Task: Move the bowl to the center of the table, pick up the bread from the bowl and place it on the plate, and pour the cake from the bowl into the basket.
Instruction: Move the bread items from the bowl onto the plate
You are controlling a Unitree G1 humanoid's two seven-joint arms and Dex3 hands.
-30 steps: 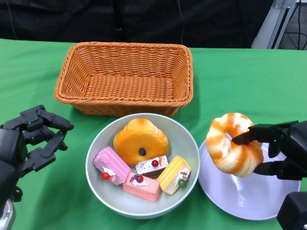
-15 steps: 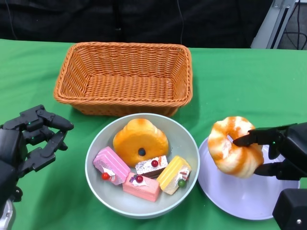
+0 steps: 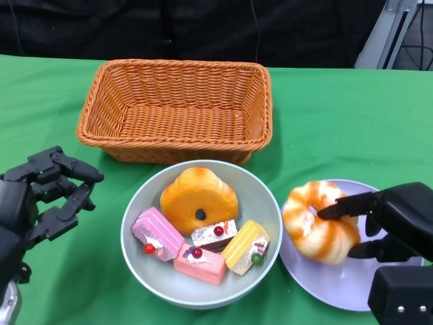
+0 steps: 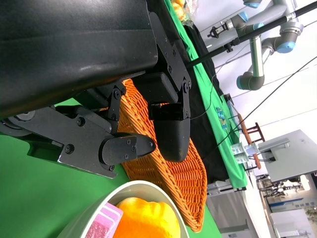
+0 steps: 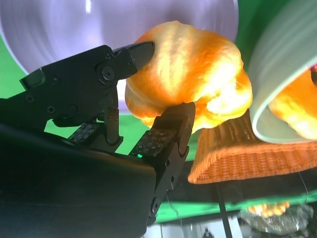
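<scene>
1. The right hand (image 3: 389, 227) holds the ring-shaped bread (image 3: 318, 221) pinched between its fingers, low over the left part of the lavender plate (image 3: 399, 284). I judge this to be the set-down step, with the bread kept over the plate's rim side nearest the bowl.
2. The right wrist view shows one fingertip (image 5: 138, 52) pressed on the bread's crust and another under its side, so the grip is firm. Whether the bread already touches the plate cannot be told from either view.
3. The grey bowl (image 3: 135, 223) stands near the middle of the green surface (image 3: 338, 115), just in front of the wicker basket (image 3: 176, 108) and just beside the plate. That placement suits a short pour into the basket.
4. In the bowl lie a round orange bun-like cake (image 3: 198, 196) and four cake slices: pink (image 3: 157, 232), white (image 3: 213, 235), yellow (image 3: 245, 246) and a second pink one (image 3: 199, 263).
5. The left hand (image 3: 47, 196) hangs beside the bowl's left side, holding nothing, fingers apart and curved, apart from the rim; probably it waits for the pour.
6. The right forearm covers the plate's right edge, and the bowl hides part of the basket's front wall. The left wrist view shows its own fingers, a strip of basket, the bowl's rim and cakes, and the room behind with other robot arms.
</scene>
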